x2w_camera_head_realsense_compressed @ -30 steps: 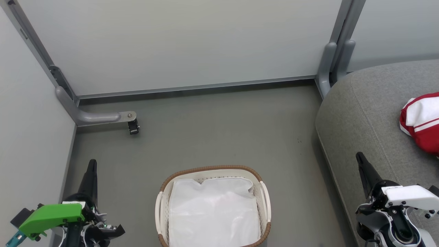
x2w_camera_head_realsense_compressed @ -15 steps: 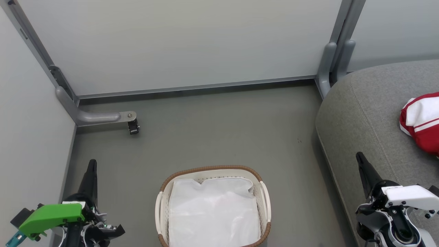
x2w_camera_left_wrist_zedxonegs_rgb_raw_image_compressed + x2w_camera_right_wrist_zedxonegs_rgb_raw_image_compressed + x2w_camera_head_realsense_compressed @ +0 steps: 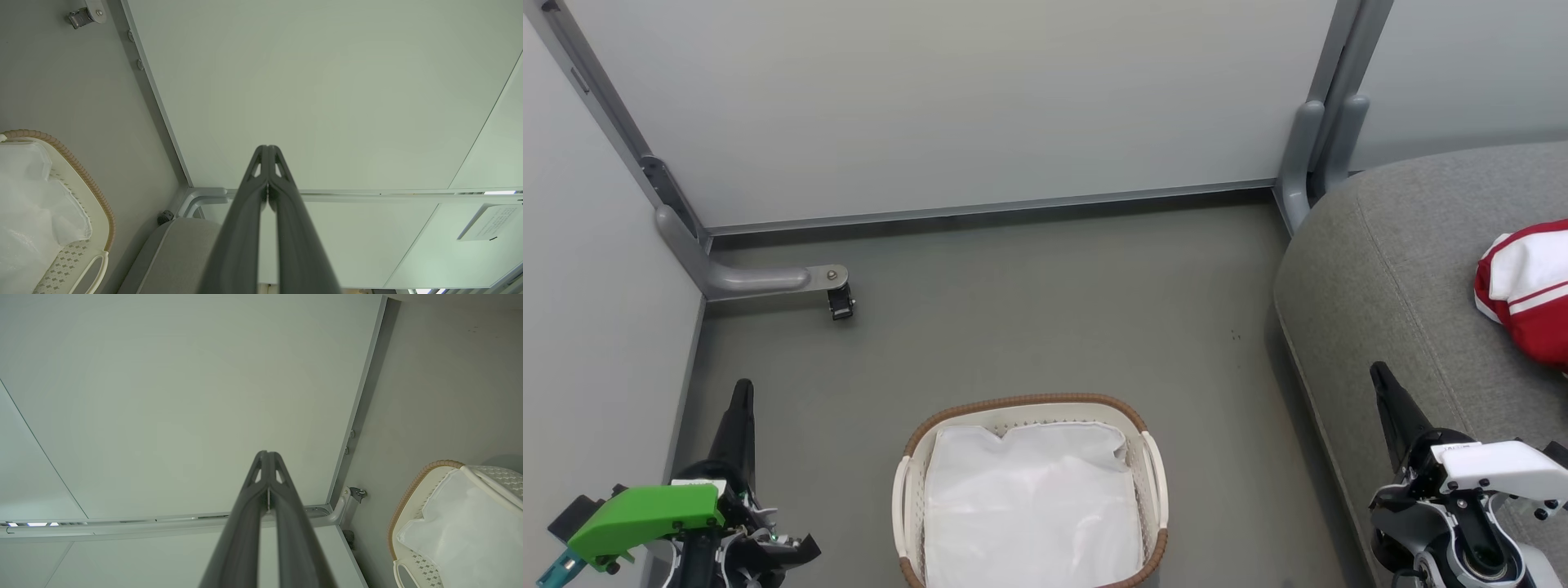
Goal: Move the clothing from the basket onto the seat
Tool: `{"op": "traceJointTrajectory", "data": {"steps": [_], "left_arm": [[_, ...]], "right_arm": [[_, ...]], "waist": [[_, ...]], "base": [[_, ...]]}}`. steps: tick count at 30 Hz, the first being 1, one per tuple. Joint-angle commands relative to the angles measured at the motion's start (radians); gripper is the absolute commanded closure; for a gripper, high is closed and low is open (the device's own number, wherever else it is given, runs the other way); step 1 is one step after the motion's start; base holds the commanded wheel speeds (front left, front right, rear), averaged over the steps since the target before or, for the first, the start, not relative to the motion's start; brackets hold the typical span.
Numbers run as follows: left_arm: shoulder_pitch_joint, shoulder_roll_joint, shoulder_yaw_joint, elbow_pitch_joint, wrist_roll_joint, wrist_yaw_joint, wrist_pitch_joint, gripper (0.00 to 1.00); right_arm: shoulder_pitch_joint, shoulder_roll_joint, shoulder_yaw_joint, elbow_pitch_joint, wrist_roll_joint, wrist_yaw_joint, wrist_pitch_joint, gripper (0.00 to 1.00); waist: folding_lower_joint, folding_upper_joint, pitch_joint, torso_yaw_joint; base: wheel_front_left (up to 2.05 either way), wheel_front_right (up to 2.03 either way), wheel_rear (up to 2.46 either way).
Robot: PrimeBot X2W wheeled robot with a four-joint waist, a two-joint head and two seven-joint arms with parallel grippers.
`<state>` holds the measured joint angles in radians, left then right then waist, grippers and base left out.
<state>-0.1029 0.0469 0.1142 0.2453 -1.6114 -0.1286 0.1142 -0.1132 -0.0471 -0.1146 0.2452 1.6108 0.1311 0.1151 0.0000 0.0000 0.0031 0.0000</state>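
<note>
On the grey floor (image 3: 1045, 327) nothing has moved. The basket (image 3: 1021, 402) holds only lining (image 3: 1029, 506) and the clothing (image 3: 1523, 286) lies on the seat (image 3: 1388, 269). The left hand (image 3: 742, 390) and right hand (image 3: 1377, 374) are each shut, empty, so the task looks done.

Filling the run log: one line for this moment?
clothing: on seat | basket: white cloth visible | left hand: shut, empty | right hand: shut, empty

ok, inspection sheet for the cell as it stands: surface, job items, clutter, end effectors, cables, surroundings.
Surface: smooth grey floor; the basket stands on it.
Job's things: basket upright, white lining showing inside, no red seen in it; red clothing lies on the seat, cut by the picture's right edge.
Clutter: nothing seen.
End effectors: left end effector shut, empty, low left; right end effector shut, empty, by the seat's edge.
Cables: nothing seen.
Surroundings: pale partition panels on grey frame; caster foot at left.
</note>
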Motion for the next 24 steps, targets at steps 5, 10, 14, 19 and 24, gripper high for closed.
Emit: {"op": "traceJointTrajectory", "data": {"steps": [5, 10, 14, 19, 24], "left_arm": [[-0.01, 0.006, 0.002, -0.002, -0.003, -0.005, 0.003, 1.0], [-0.01, 0.006, 0.002, -0.002, -0.003, -0.005, 0.003, 1.0], [-0.01, 0.006, 0.002, -0.002, -0.003, -0.005, 0.003, 1.0], [-0.01, 0.006, 0.002, -0.002, -0.003, -0.005, 0.003, 1.0], [-0.01, 0.006, 0.002, -0.002, -0.003, -0.005, 0.003, 1.0]], "right_arm": [[0.011, -0.006, -0.001, -0.003, 0.004, -0.001, 0.002, 1.0], [0.011, -0.006, -0.001, -0.003, 0.004, -0.001, 0.002, 1.0], [0.011, -0.006, -0.001, -0.003, 0.004, -0.001, 0.002, 1.0], [0.011, -0.006, -0.001, -0.003, 0.004, -0.001, 0.002, 1.0], [0.011, -0.006, -0.001, -0.003, 0.004, -0.001, 0.001, 1.0]], "waist": [[0.0, 0.0, 0.0, 0.0], [0.0, 0.0, 0.0, 0.0], [0.0, 0.0, 0.0, 0.0], [0.0, 0.0, 0.0, 0.0], [0.0, 0.0, 0.0, 0.0]], "base": [[0.0, 0.0, 0.0], [0.0, 0.0, 0.0], [0.0, 0.0, 0.0], [0.0, 0.0, 0.0], [0.0, 0.0, 0.0]]}}
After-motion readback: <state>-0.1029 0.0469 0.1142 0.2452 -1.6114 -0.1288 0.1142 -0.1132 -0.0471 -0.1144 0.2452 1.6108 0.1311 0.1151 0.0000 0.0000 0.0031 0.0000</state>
